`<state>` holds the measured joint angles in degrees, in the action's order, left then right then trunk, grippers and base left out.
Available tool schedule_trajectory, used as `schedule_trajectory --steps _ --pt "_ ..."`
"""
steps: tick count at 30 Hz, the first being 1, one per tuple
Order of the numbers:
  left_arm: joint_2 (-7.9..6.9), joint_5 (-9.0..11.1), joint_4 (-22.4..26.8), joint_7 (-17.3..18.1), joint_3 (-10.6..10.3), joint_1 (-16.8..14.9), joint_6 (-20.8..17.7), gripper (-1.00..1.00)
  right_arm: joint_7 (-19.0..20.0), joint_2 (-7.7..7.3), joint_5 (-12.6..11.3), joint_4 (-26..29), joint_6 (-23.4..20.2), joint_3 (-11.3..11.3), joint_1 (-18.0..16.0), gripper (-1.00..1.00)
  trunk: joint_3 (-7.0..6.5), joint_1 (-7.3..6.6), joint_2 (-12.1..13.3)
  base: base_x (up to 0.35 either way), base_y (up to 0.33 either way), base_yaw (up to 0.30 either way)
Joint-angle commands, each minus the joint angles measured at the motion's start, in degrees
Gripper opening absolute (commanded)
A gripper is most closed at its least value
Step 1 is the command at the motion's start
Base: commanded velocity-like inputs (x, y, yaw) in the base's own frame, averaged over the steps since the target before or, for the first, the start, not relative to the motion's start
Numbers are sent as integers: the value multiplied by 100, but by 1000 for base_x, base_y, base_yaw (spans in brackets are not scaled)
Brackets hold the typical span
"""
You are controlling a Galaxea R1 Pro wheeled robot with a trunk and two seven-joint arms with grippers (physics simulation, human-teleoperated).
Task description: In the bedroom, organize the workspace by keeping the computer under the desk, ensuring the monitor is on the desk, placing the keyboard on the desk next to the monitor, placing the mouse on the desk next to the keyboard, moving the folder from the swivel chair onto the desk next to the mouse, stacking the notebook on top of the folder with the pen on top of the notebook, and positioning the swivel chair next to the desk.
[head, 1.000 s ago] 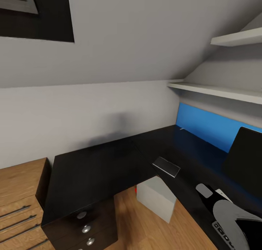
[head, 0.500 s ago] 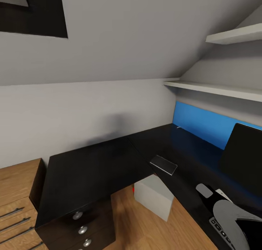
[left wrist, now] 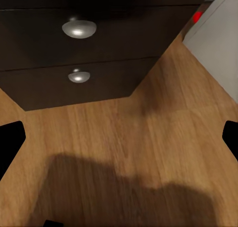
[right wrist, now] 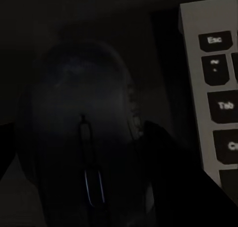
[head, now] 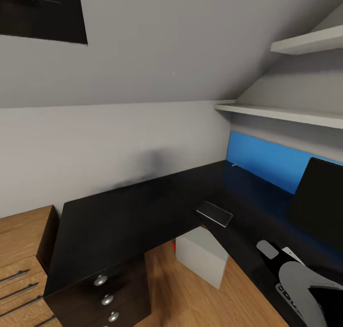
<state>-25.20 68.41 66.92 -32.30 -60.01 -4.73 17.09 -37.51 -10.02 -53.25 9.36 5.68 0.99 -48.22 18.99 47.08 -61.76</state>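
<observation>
— Looking down from the robot's head, what was in the bedroom?

— A long black L-shaped desk (head: 119, 217) stood against a sloping grey wall. A pale grey computer (head: 202, 258) with a red spot sat on the wood floor (head: 181, 293), partly under the desk's inner corner. A black monitor (head: 319, 203) stood on the desk at the far right, before a blue wall panel (head: 262, 160).

— What else lay on the desk?

— A thin black notebook (head: 214, 214) lay near the inner corner. A small white pen (head: 234, 164) lay well apart from it, by the blue panel. A corner of the keyboard (head: 288, 299) peeked out beside the right arm (head: 305, 284).

— And the mouse?

— The right wrist view showed a dark mouse (right wrist: 74, 98) on the desk, just beside the keyboard's edge with the Esc and Tab keys.

— Was the right gripper (right wrist: 89, 152) clamped on it?

— Its dark fingers (right wrist: 168, 157) flanked the mouse, but the picture was too dark to tell whether they touched it.

— And the left gripper (left wrist: 119, 142)?

— It hung over the floor near the desk's drawers (left wrist: 74, 48) with their silver knobs, fingertips (left wrist: 10, 142) wide apart, holding nothing.
</observation>
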Motion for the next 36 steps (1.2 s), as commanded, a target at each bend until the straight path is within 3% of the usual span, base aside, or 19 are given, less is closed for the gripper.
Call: schedule_trajectory --steps 1,13,36 --pt "-4 41 7 -22 -29 -13 40 100 -2 0 -65 4 63 6 -3 -100 26 23 -47 0 0 0" --pt "-4 41 6 -22 -29 -12 40 100 5 -40 -63 4 80 6 -3 -100 241 287 -528 0 0 0" --pt "-3 41 -311 -4 -29 -11 42 100 7 -97 -63 4 82 6 -3 -100 241 287 -528 15 0 0"
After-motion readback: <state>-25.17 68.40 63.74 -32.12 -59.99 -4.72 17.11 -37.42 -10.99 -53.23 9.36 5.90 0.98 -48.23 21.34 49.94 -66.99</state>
